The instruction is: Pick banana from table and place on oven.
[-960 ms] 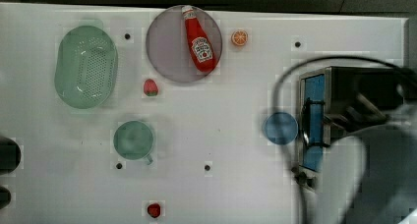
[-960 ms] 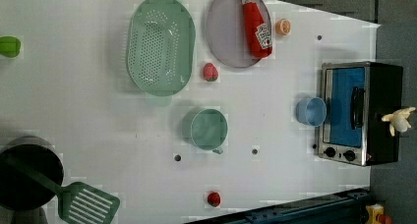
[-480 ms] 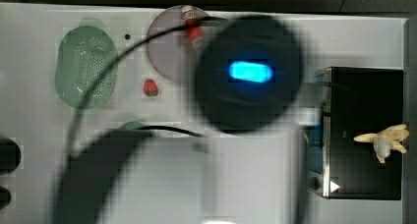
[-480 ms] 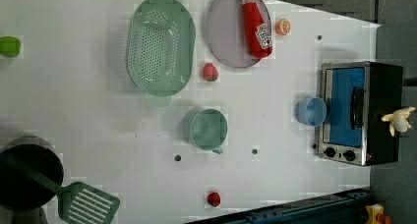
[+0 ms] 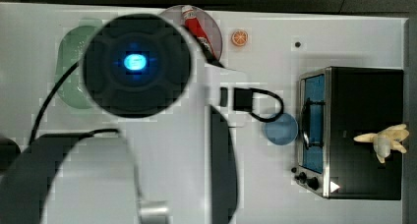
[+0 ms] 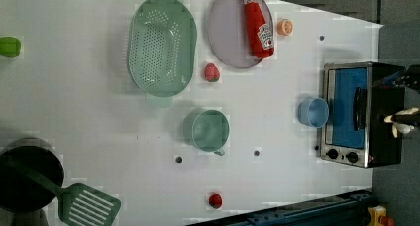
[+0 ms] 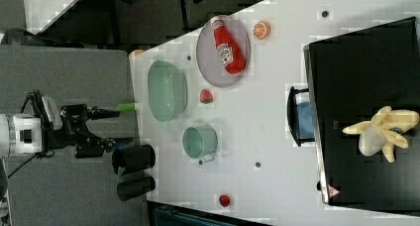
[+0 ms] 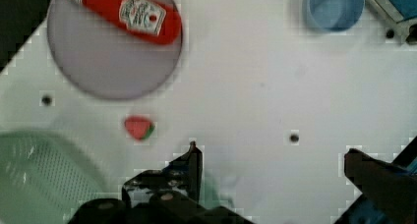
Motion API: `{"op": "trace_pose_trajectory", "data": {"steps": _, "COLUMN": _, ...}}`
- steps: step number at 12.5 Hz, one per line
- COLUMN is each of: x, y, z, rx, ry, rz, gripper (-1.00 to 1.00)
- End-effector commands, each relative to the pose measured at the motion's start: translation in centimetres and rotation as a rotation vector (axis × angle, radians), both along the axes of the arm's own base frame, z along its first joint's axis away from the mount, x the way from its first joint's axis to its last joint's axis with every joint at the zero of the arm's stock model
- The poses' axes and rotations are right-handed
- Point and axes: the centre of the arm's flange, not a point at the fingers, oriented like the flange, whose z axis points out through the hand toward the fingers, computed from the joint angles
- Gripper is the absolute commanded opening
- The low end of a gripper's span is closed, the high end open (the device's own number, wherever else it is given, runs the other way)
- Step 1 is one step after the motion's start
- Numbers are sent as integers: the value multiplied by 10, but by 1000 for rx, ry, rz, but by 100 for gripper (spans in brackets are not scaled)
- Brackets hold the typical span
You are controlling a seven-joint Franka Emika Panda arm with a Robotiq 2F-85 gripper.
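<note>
The pale yellow banana [image 5: 383, 139] lies on the black top of the oven [image 5: 364, 96], near its far edge from the glass door. It also shows on the oven [image 6: 381, 146] as the banana [image 6: 403, 122] in the left view, and as the banana [image 7: 381, 132] on the oven [image 7: 366, 72] in the right view. My gripper [image 8: 280, 165] hangs open and empty over the white table [image 8: 275, 86], well away from the oven. In the top view my arm [image 5: 135, 62] covers the table's left half.
A blue bowl [image 5: 280, 128] stands right before the oven door. A ketchup bottle [image 6: 257, 23] lies on a grey plate [image 6: 230, 37], an orange slice [image 6: 285, 27] beside it. A green colander [image 6: 161, 45], green cup [image 6: 210, 131], strawberry [image 8: 138, 127] and black pot [image 6: 27, 174] stand around.
My arm has swung from over the oven toward the top view's left. The banana stays put on the oven top. The gripper remains open.
</note>
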Motion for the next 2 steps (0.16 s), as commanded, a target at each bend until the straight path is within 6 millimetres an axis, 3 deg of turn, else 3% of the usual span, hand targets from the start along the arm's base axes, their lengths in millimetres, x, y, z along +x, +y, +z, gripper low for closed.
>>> {"op": "trace_pose_trajectory", "data": {"steps": 1, "x": -3, "y": -61, "z": 15, "rx": -10, "ry": -24, "rz": -163, "gripper": 100}}
{"op": "trace_pose_trajectory", "data": {"steps": 2, "x": -3, "y": -61, "z": 15, "rx": -10, "ry": -24, "rz": -163, "gripper": 100}}
